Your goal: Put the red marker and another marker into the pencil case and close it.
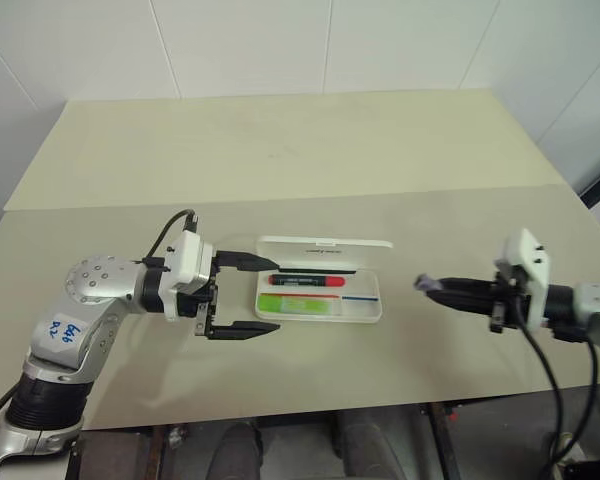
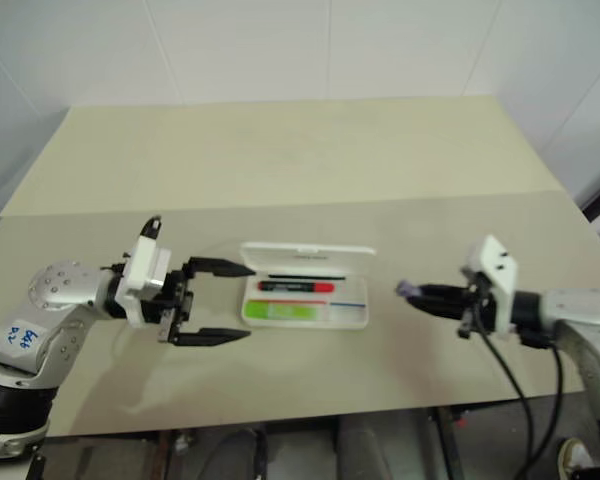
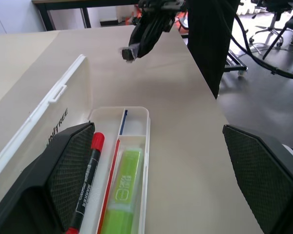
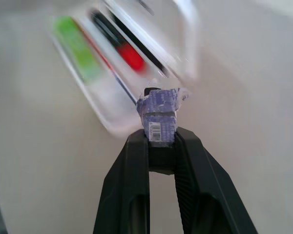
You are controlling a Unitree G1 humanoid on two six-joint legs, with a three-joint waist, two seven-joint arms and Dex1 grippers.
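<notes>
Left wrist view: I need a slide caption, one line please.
Open left gripper beside the open pencil case, red marker and green marker inside; shut right gripper holds a small purple bit.

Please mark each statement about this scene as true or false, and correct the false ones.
1. The slim black marker with the red end lies inside the open white plastic pencil case. True.
2. The chunky lime-green highlighter lies on the table outside the case. False: it lies inside the case.
3. The left tool is shut. False: its fingers stand wide apart.
4. The right tool pinches a small grey-purple bit. True.
5. The case lid is closed. False: it stands open.
</notes>
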